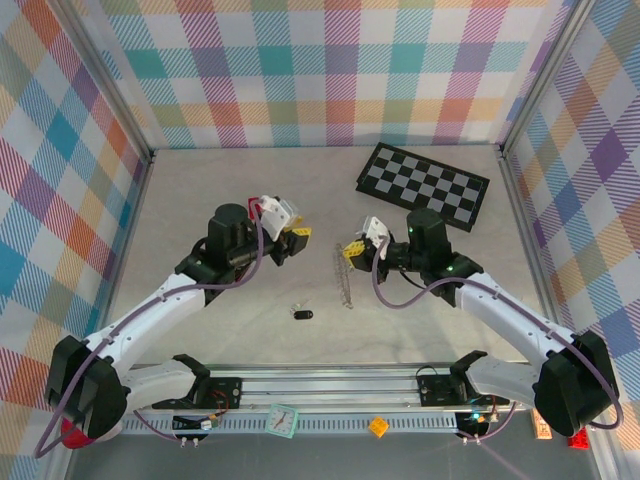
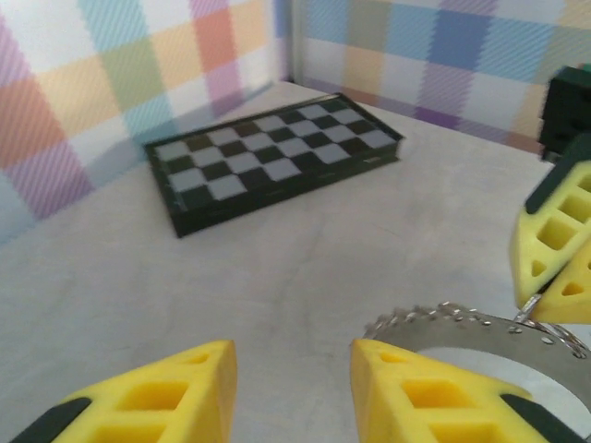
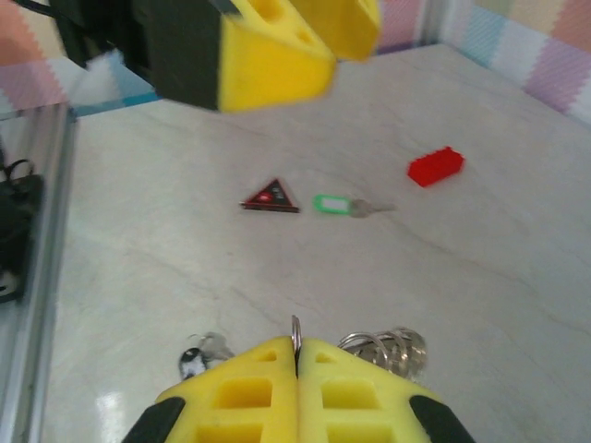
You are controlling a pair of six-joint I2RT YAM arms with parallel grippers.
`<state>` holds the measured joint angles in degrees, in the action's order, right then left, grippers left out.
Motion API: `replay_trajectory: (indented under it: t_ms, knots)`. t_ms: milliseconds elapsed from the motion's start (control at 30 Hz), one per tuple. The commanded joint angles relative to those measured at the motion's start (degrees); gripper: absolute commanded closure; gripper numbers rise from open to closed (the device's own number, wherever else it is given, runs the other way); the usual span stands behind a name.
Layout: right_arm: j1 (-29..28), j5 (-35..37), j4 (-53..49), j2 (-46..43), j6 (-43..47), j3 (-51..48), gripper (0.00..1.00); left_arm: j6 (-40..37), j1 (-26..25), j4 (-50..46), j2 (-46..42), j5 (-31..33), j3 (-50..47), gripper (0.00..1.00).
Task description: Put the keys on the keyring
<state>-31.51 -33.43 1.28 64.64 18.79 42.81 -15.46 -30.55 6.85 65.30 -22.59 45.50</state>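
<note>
My right gripper [image 1: 352, 252] [image 3: 296, 346] is shut on the keyring [image 1: 345, 276], a silver jagged loop held on edge well above the table. The loop's thin rim [image 3: 295, 329] sticks up between the yellow pads. From the left wrist the keyring [image 2: 462, 319] curves out from the right gripper's fingers [image 2: 551, 247]. My left gripper [image 1: 297, 238] [image 2: 293, 355] is open beside the loop's left end, with only bare table between its fingers. The black key [image 1: 303, 315] [image 3: 192, 358] lies on the table below the grippers. The light green key [image 3: 334, 204] lies flat farther off.
A black-and-white chequered board [image 1: 424, 184] [image 2: 270, 162] lies at the back right. A small red brick [image 3: 435, 166] and a red-and-black triangle [image 3: 271, 197] rest near the green key. Plaid walls ring the table, and a metal rail [image 1: 320, 380] runs along the near edge.
</note>
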Motion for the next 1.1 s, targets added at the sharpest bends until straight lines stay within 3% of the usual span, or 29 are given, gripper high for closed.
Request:
replay_trajectory:
  t_ms: [0,200,500,1067]
  knots:
    - [0.1,-8.9,2.9,-1.0,3.9,-0.3,1.00,1.5,0.2,7.2,0.5,-10.6,-4.9,0.68]
    - [-0.3,-12.2,2.7,-0.5,3.4,-0.5,1.00,2.3,-1.0,24.7,-1.6,-19.0,-15.4,0.69]
    - [-2.2,-15.6,3.3,1.3,3.8,-0.3,1.00,1.6,-3.5,22.7,-2.1,-21.0,-16.1,0.68]
    - [-6.6,-11.2,6.3,2.1,4.2,-0.6,1.00,0.6,-4.3,19.5,-1.2,-27.3,-14.2,0.68]
